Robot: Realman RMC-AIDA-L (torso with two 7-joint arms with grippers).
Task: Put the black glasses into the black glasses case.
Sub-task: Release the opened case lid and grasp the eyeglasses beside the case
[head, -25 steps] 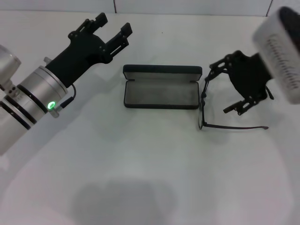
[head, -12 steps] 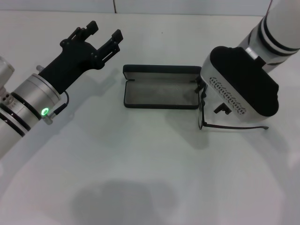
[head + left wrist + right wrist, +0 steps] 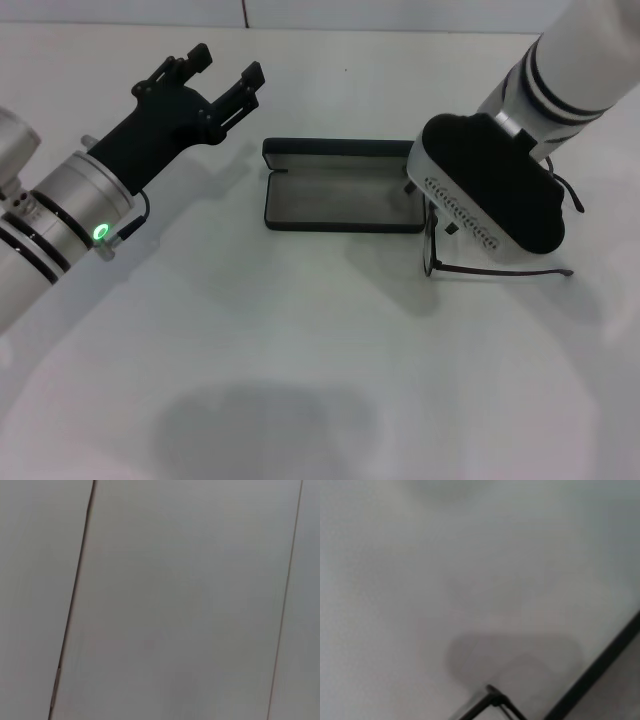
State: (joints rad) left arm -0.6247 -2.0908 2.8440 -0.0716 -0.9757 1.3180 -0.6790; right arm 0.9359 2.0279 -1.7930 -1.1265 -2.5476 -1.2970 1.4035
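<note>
Right tool (image 3: 447, 212) shifted over black glasses (image 3: 470, 268), grip unclear; left tool (image 3: 222, 72) wide.

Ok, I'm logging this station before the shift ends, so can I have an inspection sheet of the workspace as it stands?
Surface: white table, bare.
Job's things: matte black rectangular glasses case lying open, grey lining empty; thin black-framed glasses on the table by its right end, partly hidden.
Clutter: nothing seen.
Grippers: left gripper raised left of the case, fingers open; right arm's wrist over the glasses, hiding its gripper.
Cables: short black lead at the left wrist.
Surroundings: pale panelled wall behind the table.
</note>
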